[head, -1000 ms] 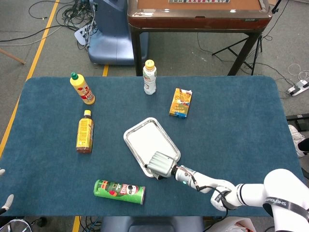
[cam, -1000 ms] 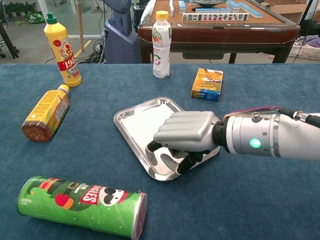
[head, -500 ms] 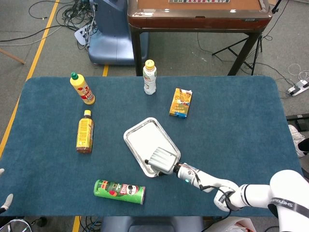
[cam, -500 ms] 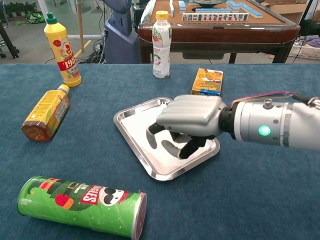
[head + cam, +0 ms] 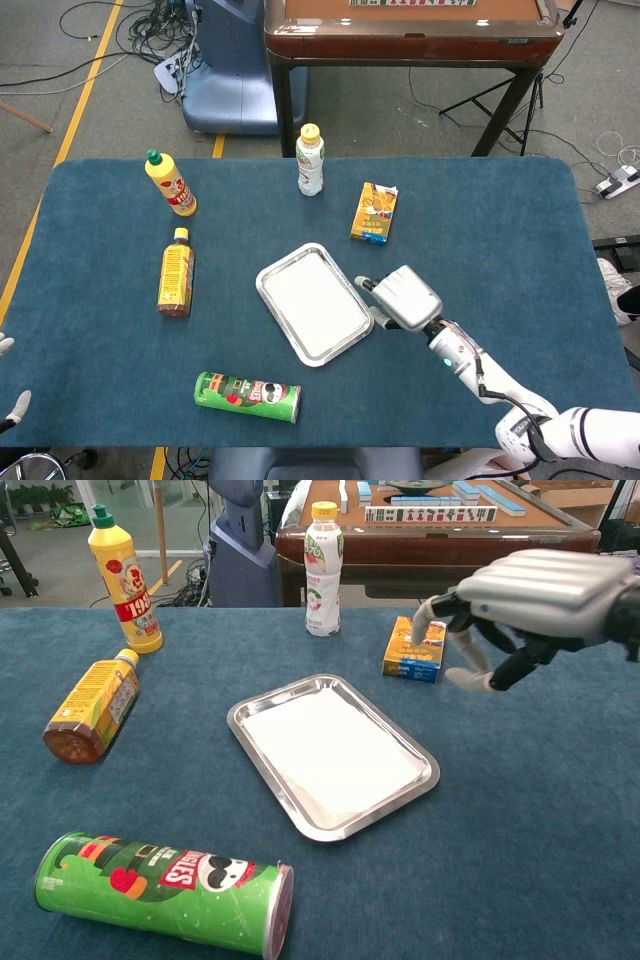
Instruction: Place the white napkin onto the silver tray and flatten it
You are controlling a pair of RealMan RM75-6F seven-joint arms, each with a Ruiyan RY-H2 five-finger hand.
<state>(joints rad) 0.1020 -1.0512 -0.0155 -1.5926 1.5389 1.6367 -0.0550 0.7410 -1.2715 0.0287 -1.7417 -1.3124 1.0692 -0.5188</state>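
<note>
White napkin (image 5: 335, 745) seemingly lies flat in silver tray (image 5: 262, 702), right robot hand (image 5: 520, 605) raised alongside.

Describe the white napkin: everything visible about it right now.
The white napkin lies spread flat inside the silver tray, covering nearly all of its floor. It looks like thin, plain white paper or cloth, roughly rectangular, following the tray's slanted orientation, with no obvious folds or raised corners in either view. Only the tray touches it. The right hand is lifted clear above the table to the tray's right, holding nothing, its fingers loosely curled downward.
</note>
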